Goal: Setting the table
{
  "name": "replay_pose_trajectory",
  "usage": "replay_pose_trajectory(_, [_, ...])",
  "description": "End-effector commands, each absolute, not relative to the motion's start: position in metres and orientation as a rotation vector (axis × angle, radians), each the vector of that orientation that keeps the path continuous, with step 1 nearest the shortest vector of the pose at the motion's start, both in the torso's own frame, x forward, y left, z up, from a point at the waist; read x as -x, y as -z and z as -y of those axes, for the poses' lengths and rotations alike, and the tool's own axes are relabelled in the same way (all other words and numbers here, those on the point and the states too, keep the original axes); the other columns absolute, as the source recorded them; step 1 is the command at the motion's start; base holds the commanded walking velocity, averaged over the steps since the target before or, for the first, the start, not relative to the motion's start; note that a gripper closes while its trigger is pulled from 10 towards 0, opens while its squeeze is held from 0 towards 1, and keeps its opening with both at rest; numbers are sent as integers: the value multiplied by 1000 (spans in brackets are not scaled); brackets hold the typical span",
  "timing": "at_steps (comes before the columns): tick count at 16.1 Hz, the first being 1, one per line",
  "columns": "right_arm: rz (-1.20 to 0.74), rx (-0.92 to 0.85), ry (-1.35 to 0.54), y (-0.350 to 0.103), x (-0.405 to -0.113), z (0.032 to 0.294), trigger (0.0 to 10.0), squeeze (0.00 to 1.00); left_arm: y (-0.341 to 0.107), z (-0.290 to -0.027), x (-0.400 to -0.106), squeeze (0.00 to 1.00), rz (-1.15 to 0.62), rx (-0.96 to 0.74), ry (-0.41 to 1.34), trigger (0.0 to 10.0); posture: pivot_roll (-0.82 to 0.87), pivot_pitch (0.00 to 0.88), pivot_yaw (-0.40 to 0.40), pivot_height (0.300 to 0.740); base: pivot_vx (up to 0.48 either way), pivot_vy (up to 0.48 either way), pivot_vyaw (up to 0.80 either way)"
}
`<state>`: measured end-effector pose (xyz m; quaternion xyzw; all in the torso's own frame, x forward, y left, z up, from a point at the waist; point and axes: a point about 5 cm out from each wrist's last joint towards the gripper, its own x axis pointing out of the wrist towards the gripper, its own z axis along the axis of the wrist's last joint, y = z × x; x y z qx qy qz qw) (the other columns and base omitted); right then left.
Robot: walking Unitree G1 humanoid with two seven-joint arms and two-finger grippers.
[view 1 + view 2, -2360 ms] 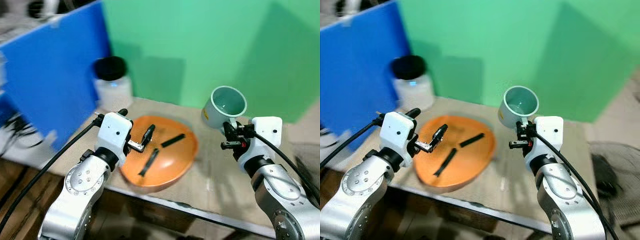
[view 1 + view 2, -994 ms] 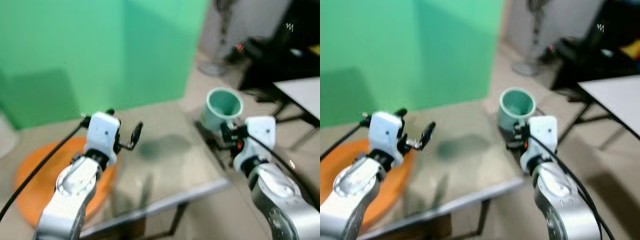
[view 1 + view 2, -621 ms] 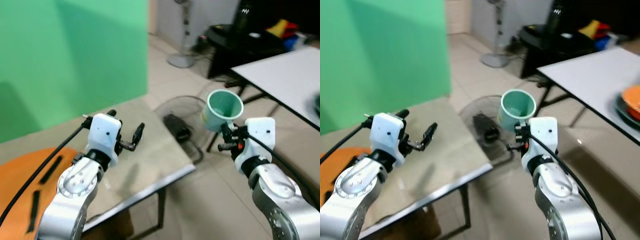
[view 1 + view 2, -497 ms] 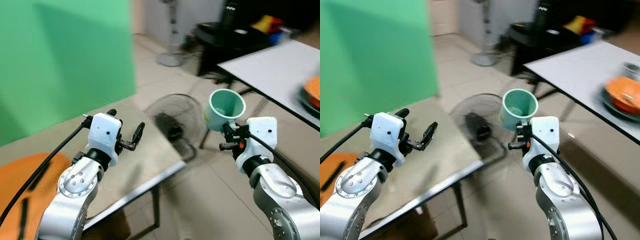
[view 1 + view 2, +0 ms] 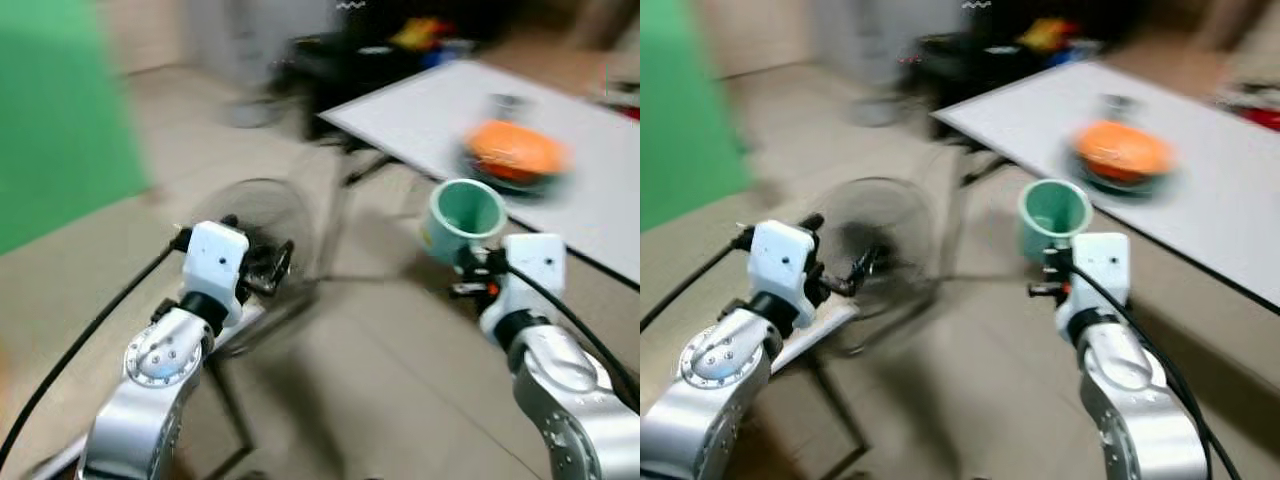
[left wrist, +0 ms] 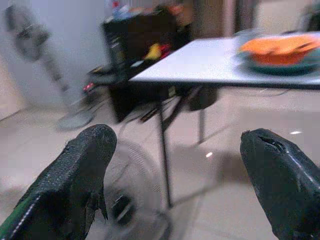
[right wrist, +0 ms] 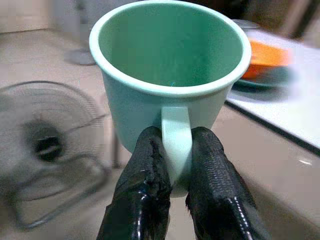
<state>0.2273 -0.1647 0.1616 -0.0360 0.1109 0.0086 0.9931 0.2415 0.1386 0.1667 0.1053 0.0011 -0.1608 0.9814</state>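
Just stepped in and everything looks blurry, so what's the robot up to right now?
The right end effector is pinched shut on the handle of a mint green mug, holding it upright in the air. The left end effector is open and holds nothing. Ahead stands a white table with an orange bowl on a dark plate. A floor fan lies below.

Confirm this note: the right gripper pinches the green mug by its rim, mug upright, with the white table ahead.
Not the rim. In the right wrist view the right gripper pinches the green mug by its handle; the mug is upright, the white table ahead.
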Motion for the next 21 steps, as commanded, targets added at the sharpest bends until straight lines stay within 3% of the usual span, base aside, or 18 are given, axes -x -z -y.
replay_pose_trajectory(1, [-211, 63, -36, -164, -228, 160, 10000, 0, -167, -142, -242, 0, -2, -218, 313, 10000, 103, 0, 1, 740, 0, -341, -800])
replay_pose_trajectory(9, [-222, 53, -26, -163, -227, 159, 10000, 0, -167, -143, -243, 0, -2, -224, 320, 10000, 102, 0, 10, 740, 0, -304, -800])
replay_pose_trajectory(13, [-243, 79, -9, -160, -227, 162, 10000, 0, -168, -143, -246, 0, 0, -202, 294, 10000, 96, 0, 13, 740, 0, 0, -741])
replay_pose_trajectory(19, [-235, 88, -9, -162, -229, 162, 10000, 0, -167, -144, -246, 0, -5, -165, 304, 10000, 93, 0, 13, 740, 128, 0, 0])
replay_pose_trajectory(21, [-236, 88, -8, -162, -229, 163, 10000, 0, -167, -144, -246, 0, -5, -162, 304, 10000, 93, 0, 13, 740, 281, 0, -800])
